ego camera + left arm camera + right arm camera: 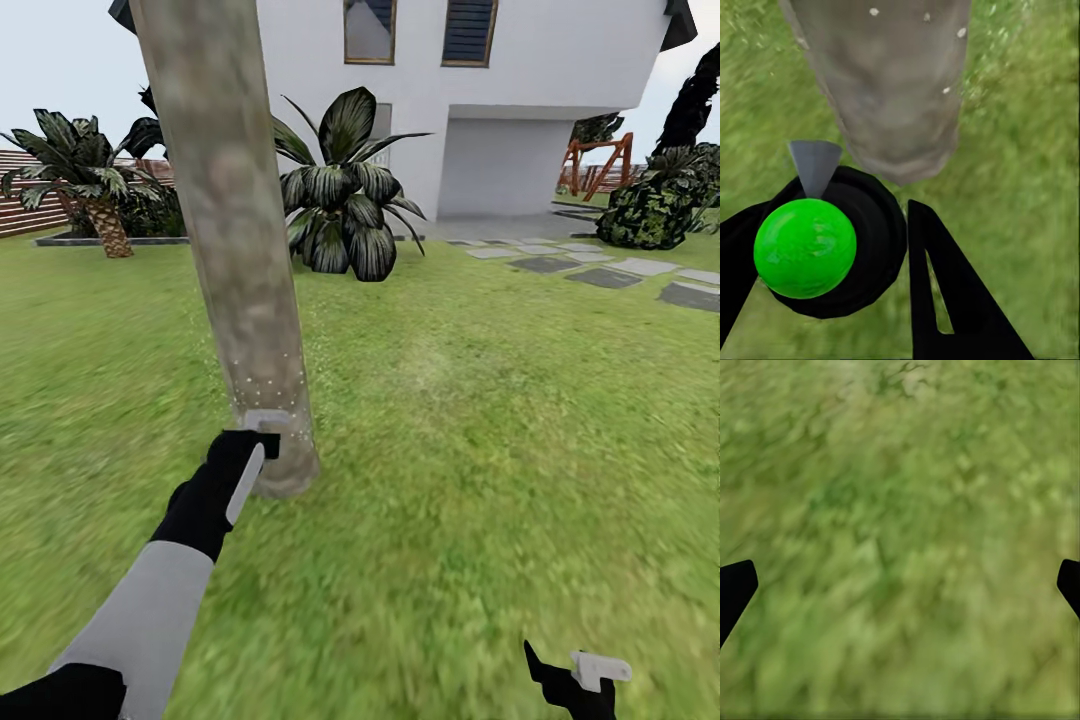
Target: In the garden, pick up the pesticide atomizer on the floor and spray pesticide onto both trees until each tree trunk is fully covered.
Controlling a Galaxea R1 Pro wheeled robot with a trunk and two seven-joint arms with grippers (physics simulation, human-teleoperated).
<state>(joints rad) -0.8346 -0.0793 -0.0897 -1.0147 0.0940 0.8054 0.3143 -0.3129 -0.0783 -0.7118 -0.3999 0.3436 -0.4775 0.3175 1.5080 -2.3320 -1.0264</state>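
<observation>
Tree trunk (235, 250): smooth, matt, mottled grey-beige bark. Pesticide atomizer (806, 247): glossy green and black plastic. Lawn (480, 420): soft, blurry grass. House wall (420, 90): flat matt white. Stepping stones (600, 272): matt grey stone.

Tree trunk (232, 250) stood left of centre on the lawn (480, 420), leaning slightly, base just ahead of the left gripper (262, 440). Pesticide atomizer (821, 240) sat between that gripper's fingers, nozzle toward the trunk base. Right gripper (580, 680) was low at the right, over grass, well apart from the trunk. Broad-leaved plant (345, 190) behind the trunk, house (480, 100) behind that. Short palm (85, 185) and fence (30, 195) far left; stepping stones (600, 270) and bush (655, 205) far right.
</observation>
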